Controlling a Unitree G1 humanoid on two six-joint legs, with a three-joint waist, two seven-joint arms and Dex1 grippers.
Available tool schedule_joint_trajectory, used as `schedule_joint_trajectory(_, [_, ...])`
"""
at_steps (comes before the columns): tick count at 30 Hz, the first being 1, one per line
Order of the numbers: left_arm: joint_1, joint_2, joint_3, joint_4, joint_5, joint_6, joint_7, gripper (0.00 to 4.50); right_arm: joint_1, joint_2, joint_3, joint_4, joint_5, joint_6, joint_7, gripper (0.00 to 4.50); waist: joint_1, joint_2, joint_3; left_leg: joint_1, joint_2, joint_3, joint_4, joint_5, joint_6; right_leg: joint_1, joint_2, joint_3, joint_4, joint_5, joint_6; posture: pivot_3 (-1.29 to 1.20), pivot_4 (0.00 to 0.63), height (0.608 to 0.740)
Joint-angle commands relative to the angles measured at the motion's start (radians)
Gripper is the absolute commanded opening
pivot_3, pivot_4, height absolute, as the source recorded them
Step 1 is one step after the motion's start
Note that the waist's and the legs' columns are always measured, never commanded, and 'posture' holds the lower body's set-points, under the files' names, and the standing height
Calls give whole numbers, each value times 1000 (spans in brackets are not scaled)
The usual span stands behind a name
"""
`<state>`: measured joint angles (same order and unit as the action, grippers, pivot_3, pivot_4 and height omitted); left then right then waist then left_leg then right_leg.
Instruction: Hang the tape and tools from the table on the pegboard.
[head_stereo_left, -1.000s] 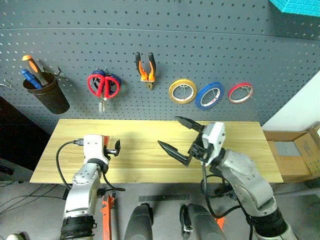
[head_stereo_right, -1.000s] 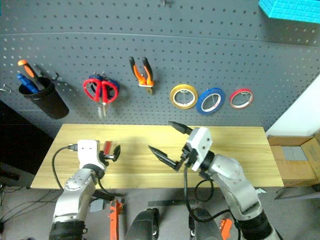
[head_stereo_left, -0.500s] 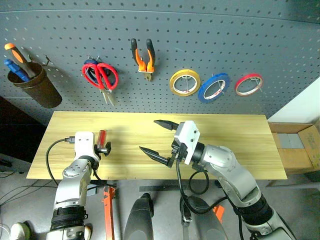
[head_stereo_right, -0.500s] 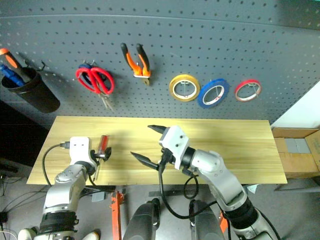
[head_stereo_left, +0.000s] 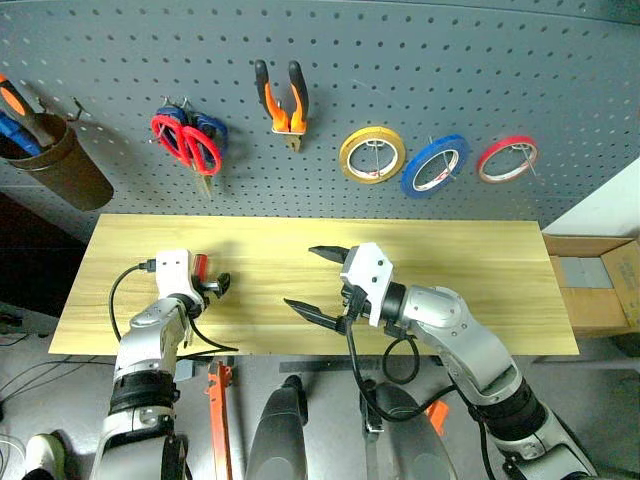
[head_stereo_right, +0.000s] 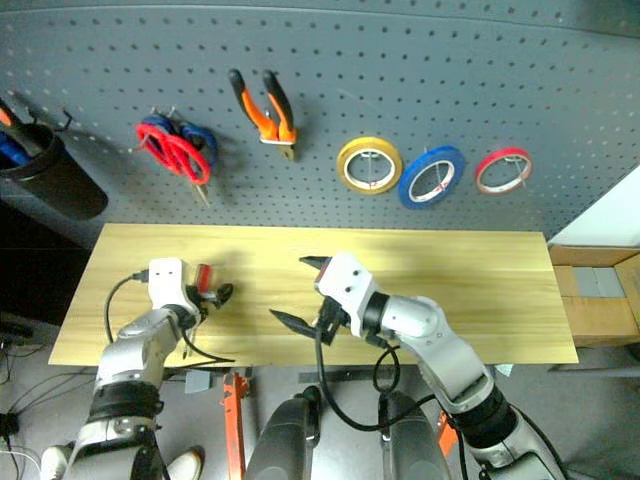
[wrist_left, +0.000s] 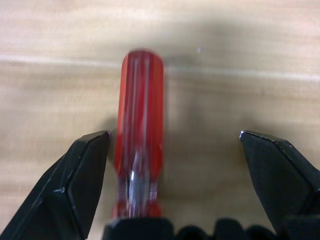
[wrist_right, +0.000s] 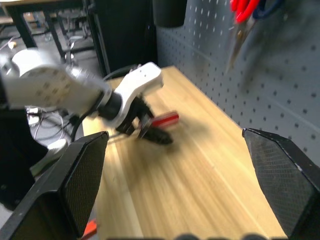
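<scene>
Already most of the job looked finished. On the pegboard (head_stereo_left: 420, 60), a dark grey panel of small holes, hung the red-handled scissors (head_stereo_left: 180, 145) at about ten o'clock from the scene's centre, overlapping a blue-handled pair. The pliers (head_stereo_left: 280, 100) with orange-and-black handles hung at about eleven o'clock. Three rings followed toward two o'clock: a yellow roll (head_stereo_left: 371, 155), the blue tape (head_stereo_left: 436, 165) and a red-pink roll (head_stereo_left: 506, 158). A dark cup (head_stereo_left: 55, 170) at the board's nine o'clock edge held orange and blue screwdriver handles.

One task item remained down, as far as could be seen: the red-handled screwdriver (wrist_left: 138, 125) lay flat on the light wooden counter (head_stereo_left: 470, 260) toward its eight o'clock end. The left gripper (wrist_left: 175, 145) sat over it with its two black fingers spread wide, the handle lying between them, nearer one finger and not yet squeezed. In my judgement, closing on the handle, lifting it and carrying it to the board was all that was left.

The right gripper (head_stereo_left: 320, 280) hovered above the counter's middle, fingers wide apart and holding nothing, pointing toward nine o'clock.

No brand, label or readable writing showed on the tools, the rolls, the board or the counter.
</scene>
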<state>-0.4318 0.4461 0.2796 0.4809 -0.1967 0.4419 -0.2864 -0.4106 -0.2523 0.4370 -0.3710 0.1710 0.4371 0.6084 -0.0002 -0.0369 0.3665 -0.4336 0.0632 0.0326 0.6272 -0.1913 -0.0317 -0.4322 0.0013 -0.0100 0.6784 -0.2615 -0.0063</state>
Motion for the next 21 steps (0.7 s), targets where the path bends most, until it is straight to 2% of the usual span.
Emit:
schedule_joint_trajectory(1, [-10, 12, -7, 49, 5, -27, -23, 4080, -6, 7, 6, -42, 1, 1, 7, 4500, 0, 0, 1, 0, 0, 0, 0, 0, 0, 0, 0, 0, 0, 0, 0, 15, 424, 740])
schedule_joint_trajectory(2, [-14, 13, -7, 56, 4, -34, -27, 3911, -8, 10, 4, -42, 2, 1, 7, 4500, 0, 0, 2, 0, 0, 0, 0, 0, 0, 0, 0, 0, 0, 0, 0, 15, 424, 740])
schedule_joint_trajectory(9, [-5, -7, -20, 47, 7, -38, -30, 1424, -18, 22, -6, -33, 5, -18, 16, 4500, -1, 1, 3, 0, 0, 1, -1, 0, -2, -1, -1, 0, 0, 0, 0, 11, 406, 740])
schedule_joint_trajectory(11, [2, -19, -26, 31, 7, -31, -25, 882, -19, 21, -9, -29, 2, -26, 16, 4500, -1, 1, 3, 0, 0, 1, -1, 0, -2, -1, -1, 0, 0, 0, 0, 9, 393, 740])
schedule_joint_trajectory(15, [10, -33, -54, -20, 25, -48, -20, 888, -8, 9, -33, -27, 12, -53, 27, 4500, -1, 0, 3, 0, 0, 1, -1, 1, -2, -1, -1, 0, 0, 0, 0, 17, 366, 740])
schedule_joint_trajectory(21, [89, -55, -39, -287, 79, -97, 112, 888, 59, 21, -166, -96, 199, -74, 91, 4500, 2, -6, -1, -3, 0, 0, -1, 2, -7, -2, -1, -1, -1, 0, 0, 48, 310, 740])
